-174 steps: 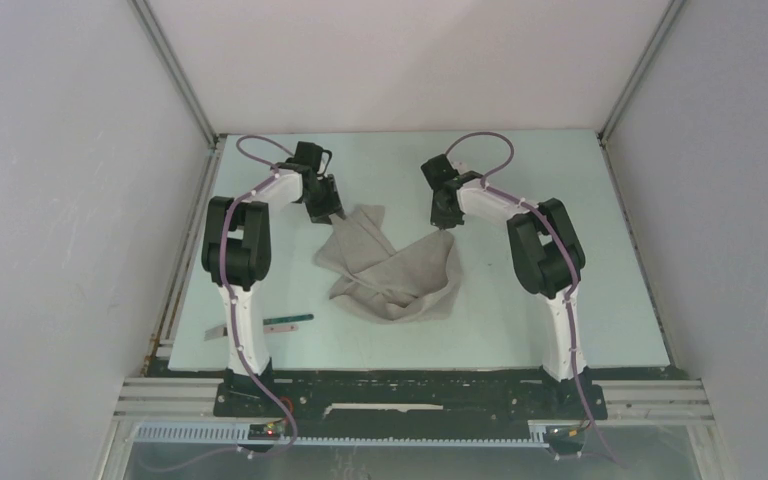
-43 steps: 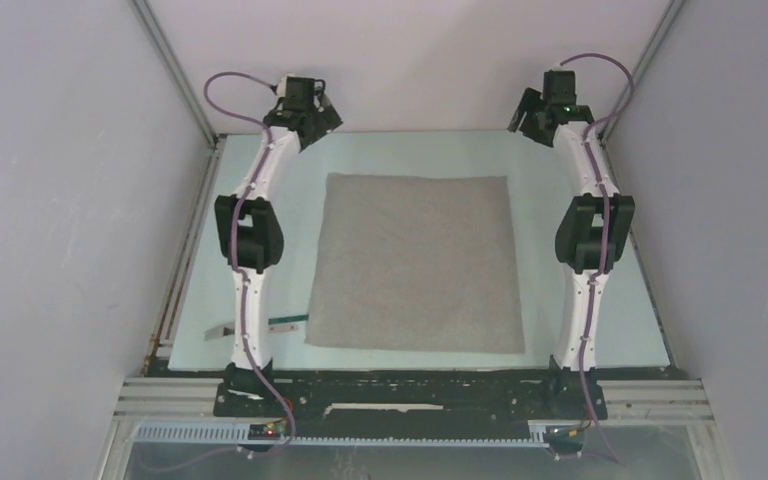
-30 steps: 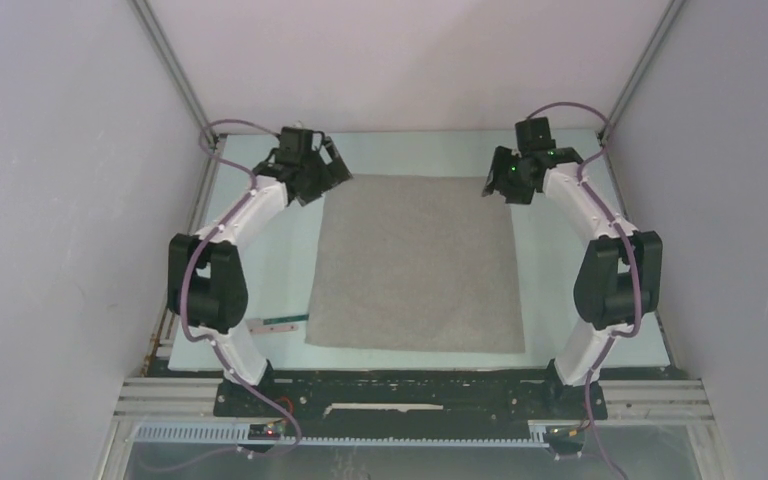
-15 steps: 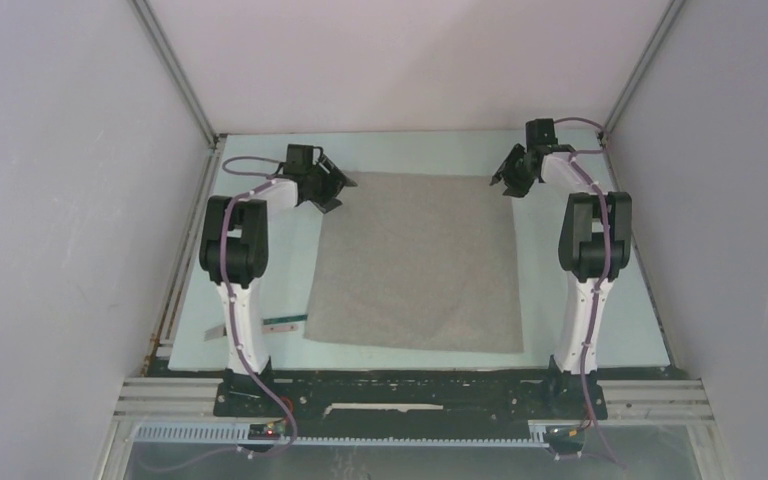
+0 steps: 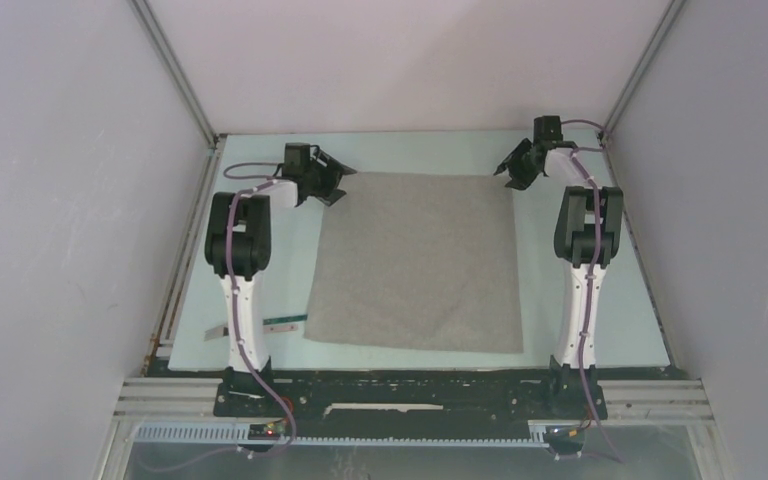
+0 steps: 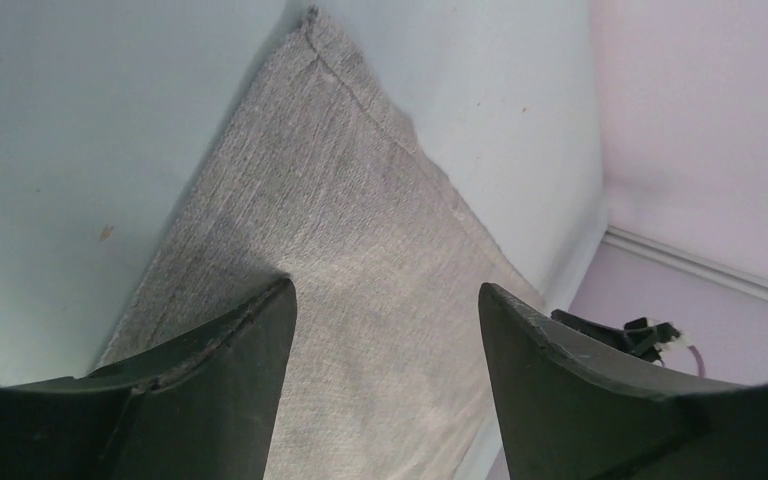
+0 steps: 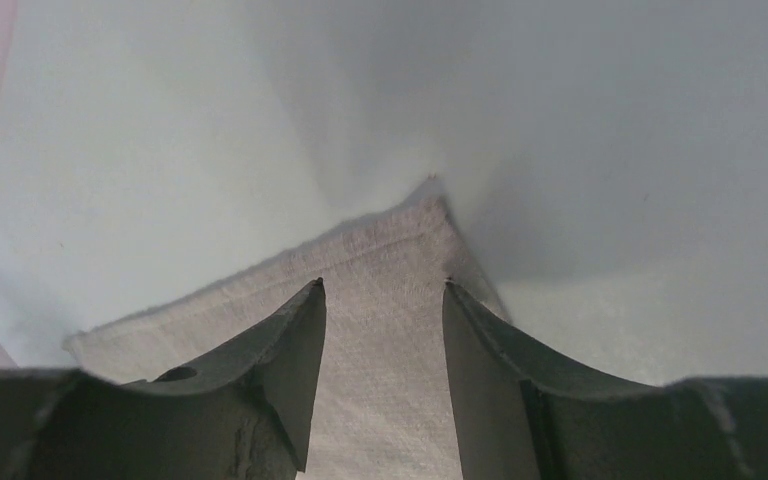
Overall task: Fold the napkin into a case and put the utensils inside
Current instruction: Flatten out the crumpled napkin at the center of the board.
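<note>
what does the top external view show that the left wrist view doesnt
Only top external: the whole square napkin, both arms, the right gripper at its far right corner, and a green-handled utensil by the left arm's base. Only left wrist: the napkin's stitched corner hem close up. Both: the napkin flat on the table, with the left gripper, jaws apart, at its far left corner.

No text, label, brand name, number or sign can be read in any of the three views. The light grey square cloth napkin (image 5: 415, 262) shows only plain woven fabric with a stitched hem.
</note>
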Tool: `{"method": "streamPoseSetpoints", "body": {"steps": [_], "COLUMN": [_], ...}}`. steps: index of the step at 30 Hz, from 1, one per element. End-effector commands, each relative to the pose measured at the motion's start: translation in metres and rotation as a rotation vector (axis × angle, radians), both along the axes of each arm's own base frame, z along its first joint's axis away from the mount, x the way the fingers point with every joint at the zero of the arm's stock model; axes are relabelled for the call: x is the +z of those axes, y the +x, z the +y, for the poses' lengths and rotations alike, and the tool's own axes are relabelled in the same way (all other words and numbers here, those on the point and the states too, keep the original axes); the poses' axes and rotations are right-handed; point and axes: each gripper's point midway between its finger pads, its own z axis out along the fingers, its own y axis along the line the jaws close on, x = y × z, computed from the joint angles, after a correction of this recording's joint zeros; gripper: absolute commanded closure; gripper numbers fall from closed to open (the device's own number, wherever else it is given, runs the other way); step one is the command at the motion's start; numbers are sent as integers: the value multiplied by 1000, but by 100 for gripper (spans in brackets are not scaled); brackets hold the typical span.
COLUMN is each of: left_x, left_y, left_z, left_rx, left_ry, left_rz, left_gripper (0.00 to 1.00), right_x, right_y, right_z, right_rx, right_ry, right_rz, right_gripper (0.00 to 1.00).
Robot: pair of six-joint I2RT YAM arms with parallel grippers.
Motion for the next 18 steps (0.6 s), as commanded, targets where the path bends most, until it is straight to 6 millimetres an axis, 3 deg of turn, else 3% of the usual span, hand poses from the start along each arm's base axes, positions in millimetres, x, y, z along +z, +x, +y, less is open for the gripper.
{"method": "streamPoseSetpoints", "body": {"steps": [1,10,14,18], "left_x": [7,10,30,73], "left_y": [16,37,51,31], "left_z": [0,-5,-5,6], "left_rx": [37,51,5,-62], "left_ry": [-81,-135,-83,84], "left_rz": [-45,-95,-149,-188], "left_gripper": [23,15,13,7], "right_x": [4,-2,18,69], "right_y": [16,58,77,59], "right_z": [-8,-13,-16,-17], "right_rx": [-47,-20,31,102], "right_ry": [32,50,37,-25], "right_rz": [-13,-89,-179,-205], "right_gripper": [44,42,40,36]}}
